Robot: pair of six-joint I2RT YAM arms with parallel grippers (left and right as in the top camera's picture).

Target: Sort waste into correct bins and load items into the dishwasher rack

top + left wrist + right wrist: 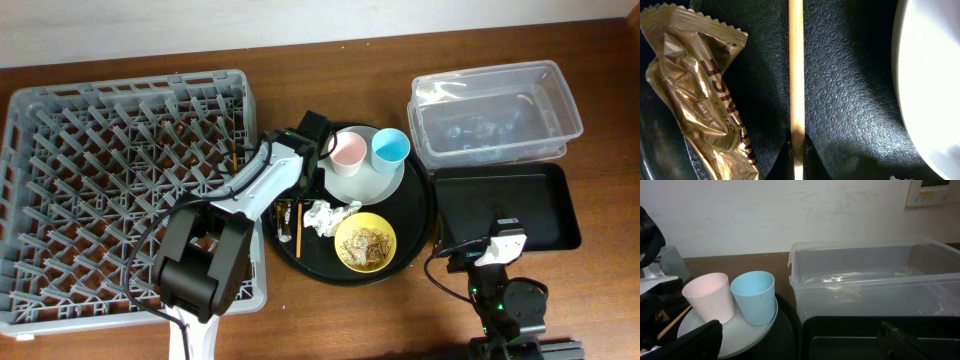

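1. In the left wrist view the left claw (pixel 797 162) sits low over the round black tray (pixel 855 100). A chopstick (pixel 797 75) runs up the middle of the frame from between its tips. The dark fingers blend into the dark tray, but the claw is clenched.
2. The step is probably to lift that stick for the rack (pixel 125 88), which fills the left of the overhead frame. Pinch the stick alone, squarely across it. Keep off the foil wrapper (pixel 695 90) at left and the white plate (pixel 935 80) at right, and raise it level before swinging over.
3. The right claw (pixel 800 347) is released and holds nothing.
4. Count:
   - one pink cup (pixel 348 150)
   - one blue cup (pixel 390 147)
   - one plate
   - one yellow bowl (pixel 388 225) of scraps (pixel 365 243)
   - one napkin (pixel 322 216)
   - one wrapper
   - one clear tub (pixel 490 72)
   - one black rectangular tray (pixel 505 205)
   - one chopstick for certain; I cannot pick out a second
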